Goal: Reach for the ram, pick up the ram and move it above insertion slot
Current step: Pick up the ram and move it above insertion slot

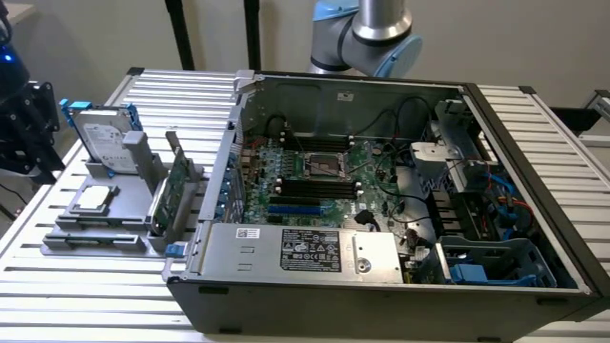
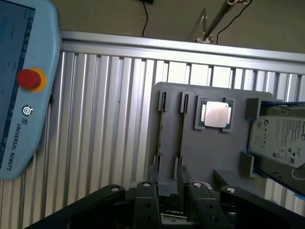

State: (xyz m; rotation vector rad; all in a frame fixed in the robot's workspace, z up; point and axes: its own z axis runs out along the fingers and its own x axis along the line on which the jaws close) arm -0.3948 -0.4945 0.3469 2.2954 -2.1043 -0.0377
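Note:
My gripper (image 2: 169, 195) hangs high over a grey parts holder (image 2: 190, 157) and is open, its two black fingers (image 2: 145, 195) apart with nothing held. Straight beneath the gap run two long narrow slots (image 2: 162, 138) in the holder, each with a thin dark edge in it. Whether either edge is the ram I cannot tell. The same slots (image 1: 91, 239) sit low at the holder's front in the exterior view. The open computer case (image 1: 381, 286) shows its motherboard with black memory slots (image 1: 319, 187). The arm's blue and silver joint (image 1: 376, 32) rises behind the case.
On the holder are a silver hard drive (image 1: 103, 139), a square processor (image 2: 215, 114) and a wider green card (image 1: 171, 189) standing on edge beside the case wall. A teach pendant (image 2: 24, 86) lies on the ribbed aluminium table (image 2: 105, 133).

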